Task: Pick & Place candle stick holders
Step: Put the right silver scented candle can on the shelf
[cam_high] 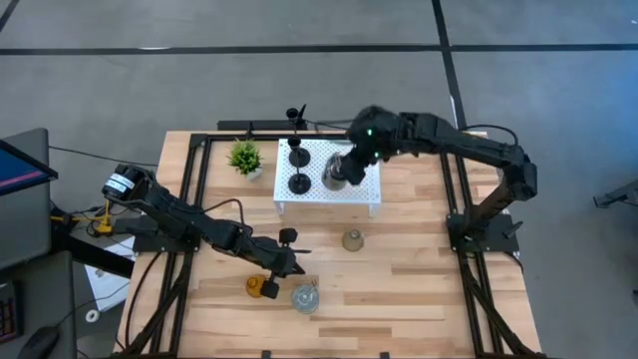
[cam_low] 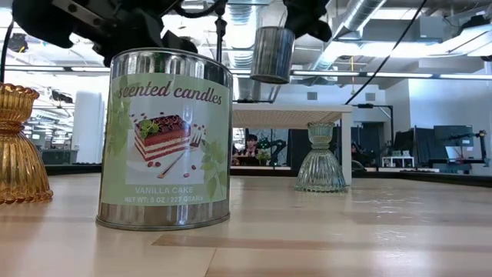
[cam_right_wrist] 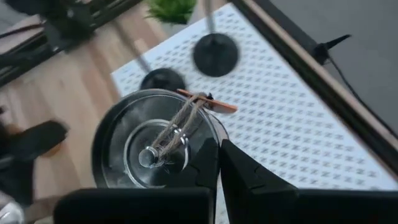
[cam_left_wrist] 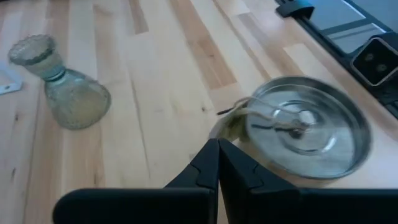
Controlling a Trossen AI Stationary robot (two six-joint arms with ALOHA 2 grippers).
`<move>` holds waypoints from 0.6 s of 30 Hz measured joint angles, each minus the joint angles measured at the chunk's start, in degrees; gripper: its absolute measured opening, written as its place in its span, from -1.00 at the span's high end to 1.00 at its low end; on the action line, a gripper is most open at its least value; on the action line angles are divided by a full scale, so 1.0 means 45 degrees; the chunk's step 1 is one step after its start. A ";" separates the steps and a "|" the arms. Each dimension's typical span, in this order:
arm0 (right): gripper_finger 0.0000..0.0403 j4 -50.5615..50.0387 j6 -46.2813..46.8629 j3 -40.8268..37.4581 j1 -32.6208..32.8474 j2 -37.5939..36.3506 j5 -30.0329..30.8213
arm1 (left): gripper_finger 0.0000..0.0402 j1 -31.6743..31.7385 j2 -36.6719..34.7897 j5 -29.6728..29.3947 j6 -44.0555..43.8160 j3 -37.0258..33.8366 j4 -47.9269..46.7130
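My right gripper (cam_right_wrist: pixel 219 149) is shut on a silver candle tin (cam_right_wrist: pixel 155 143), held over the white perforated stand (cam_high: pixel 361 170). Two black sticks (cam_high: pixel 297 155) (cam_high: pixel 299 183) stand by their round bases on the stand's left part. My left gripper (cam_left_wrist: pixel 219 144) is shut and empty, just beside a second candle tin (cam_left_wrist: pixel 305 127) that stands upright on the table near the front edge (cam_high: pixel 305 297). I cannot tell whether it touches that tin. An amber holder (cam_high: pixel 261 287) stands beside that tin. A greyish-olive bell-shaped holder (cam_high: pixel 352 239) stands mid-table. My right gripper pinches the tin's rim (cam_right_wrist: pixel 214 132) between its two fingers, one inside the tin and one outside. The fingers come from above, slanting down. The tin hangs below the gripper, about upright and lifted clear of the stand's top (cam_low: pixel 272 54).
A small green potted plant (cam_high: pixel 245 158) stands left of the stand. Black frame rails run along the table's left and right sides (cam_high: pixel 194 189). Bare wood lies right of the bell-shaped holder and in front of the stand.
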 joint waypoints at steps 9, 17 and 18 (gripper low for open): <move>1.00 0.0895 -0.0595 0.0010 -0.1587 0.0136 -0.0658 | 0.97 -0.0305 0.0000 0.0006 0.0002 0.0000 0.0039; 1.00 0.1208 -0.1047 -0.0005 -0.2214 0.1227 -0.1088 | 0.97 -0.0301 0.0000 -0.0226 0.0030 0.0000 0.0097; 1.00 0.1185 -0.1052 -0.0005 -0.2290 0.1362 -0.1157 | 0.97 -0.0301 0.0000 -0.0232 0.0025 0.0000 0.0098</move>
